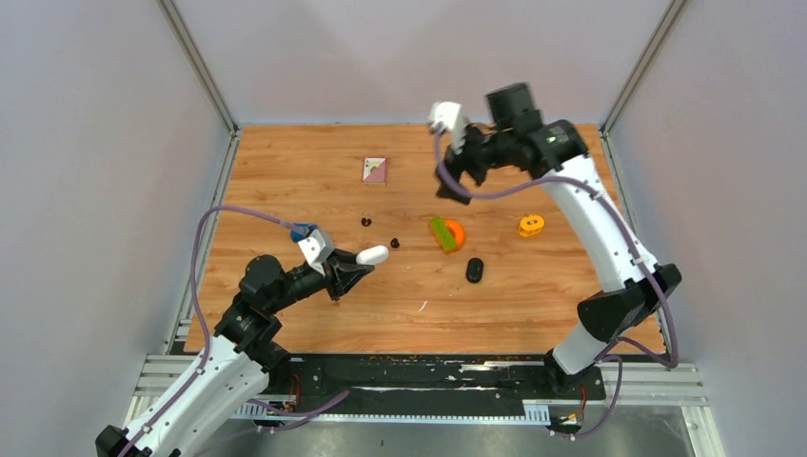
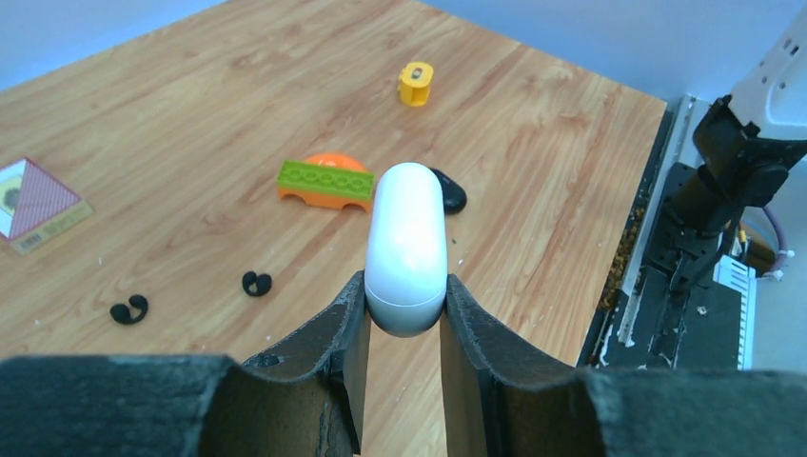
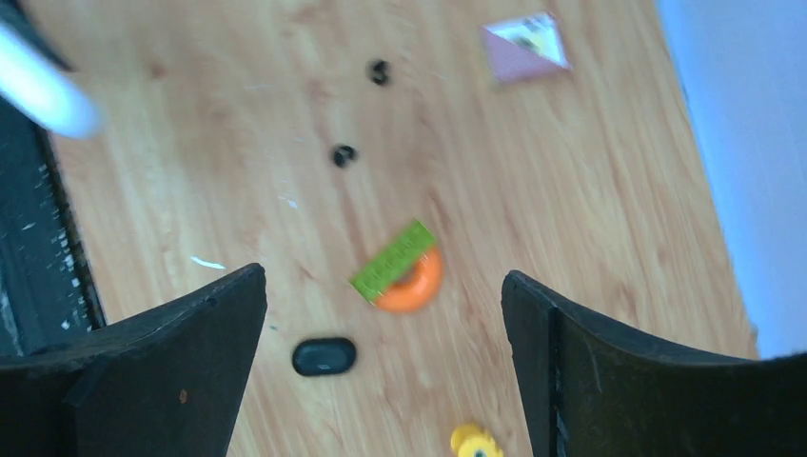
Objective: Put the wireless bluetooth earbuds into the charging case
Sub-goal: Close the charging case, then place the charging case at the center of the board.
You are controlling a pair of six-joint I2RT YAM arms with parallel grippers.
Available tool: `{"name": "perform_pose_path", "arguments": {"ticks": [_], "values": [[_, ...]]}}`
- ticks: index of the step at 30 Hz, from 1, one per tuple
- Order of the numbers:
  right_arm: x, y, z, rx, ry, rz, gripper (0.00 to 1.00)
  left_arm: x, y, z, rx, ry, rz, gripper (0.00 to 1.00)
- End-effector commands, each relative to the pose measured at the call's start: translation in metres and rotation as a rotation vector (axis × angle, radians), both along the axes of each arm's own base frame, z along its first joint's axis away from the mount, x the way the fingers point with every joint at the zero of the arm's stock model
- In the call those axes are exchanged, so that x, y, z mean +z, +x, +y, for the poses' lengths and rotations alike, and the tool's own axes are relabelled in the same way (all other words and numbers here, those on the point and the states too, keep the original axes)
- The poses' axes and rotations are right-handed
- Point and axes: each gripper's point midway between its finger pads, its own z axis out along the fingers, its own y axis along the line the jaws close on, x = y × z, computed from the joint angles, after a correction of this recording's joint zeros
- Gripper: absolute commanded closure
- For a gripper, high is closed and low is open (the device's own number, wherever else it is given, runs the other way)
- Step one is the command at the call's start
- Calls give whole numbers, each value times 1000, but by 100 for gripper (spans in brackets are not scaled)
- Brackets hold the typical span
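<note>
My left gripper (image 1: 359, 263) is shut on a closed white pill-shaped charging case (image 1: 373, 255), held above the table at front left; in the left wrist view (image 2: 404, 305) the case (image 2: 406, 248) sticks out between the fingers. Two black earbuds (image 1: 365, 222) (image 1: 394, 243) lie on the wood; they also show in the left wrist view (image 2: 128, 309) (image 2: 256, 283) and the right wrist view (image 3: 380, 71) (image 3: 343, 155). A closed black case (image 1: 474, 270) (image 3: 324, 356) lies mid-table. My right gripper (image 1: 459, 179) (image 3: 383, 276) is open, empty and high above the table. No white earbuds are visible.
An orange-and-green toy (image 1: 447, 234) (image 2: 325, 181) (image 3: 400, 271) lies between the earbuds and the black case. A small yellow object (image 1: 531, 226) (image 3: 474, 441) sits to the right. A pink card (image 1: 375, 169) (image 2: 33, 203) lies at the back. Grey walls enclose the table.
</note>
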Motion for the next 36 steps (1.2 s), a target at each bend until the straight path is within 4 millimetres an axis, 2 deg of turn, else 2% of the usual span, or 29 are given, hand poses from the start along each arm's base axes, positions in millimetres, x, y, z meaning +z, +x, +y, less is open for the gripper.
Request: {"name": "perform_pose_path", "arguments": {"ticks": [1,3,5,8,10,12,15,18,21,23,27,36], "values": [[20,8,-44,-40,246,159,10,3,14,2,67,0,64,100],[-10,6,-59,-62,241,206,20,-5,21,0,90,18,145,100],[-48,-6,-67,-85,217,240,31,-16,20,-7,67,47,250,100],[-105,-29,-68,-90,245,304,33,-27,22,-17,53,37,394,100],[-124,-38,-67,-130,306,324,33,-31,25,-24,53,2,467,100],[-129,-43,-66,-171,373,315,32,-35,30,-29,68,-40,528,100],[-119,-43,-75,-201,390,192,27,-53,40,-33,122,-71,621,98],[-114,-38,-88,-264,376,112,23,-85,47,-36,175,-75,758,97],[-119,-43,-86,-246,409,149,23,-121,46,-41,193,-30,892,97],[-120,-43,-87,-246,407,157,23,-138,44,-44,193,-17,955,95],[-123,-40,-91,-250,397,141,22,-150,44,-47,187,-16,985,93],[-132,-32,-99,-277,368,122,20,-186,35,-21,303,203,1058,73]]}}
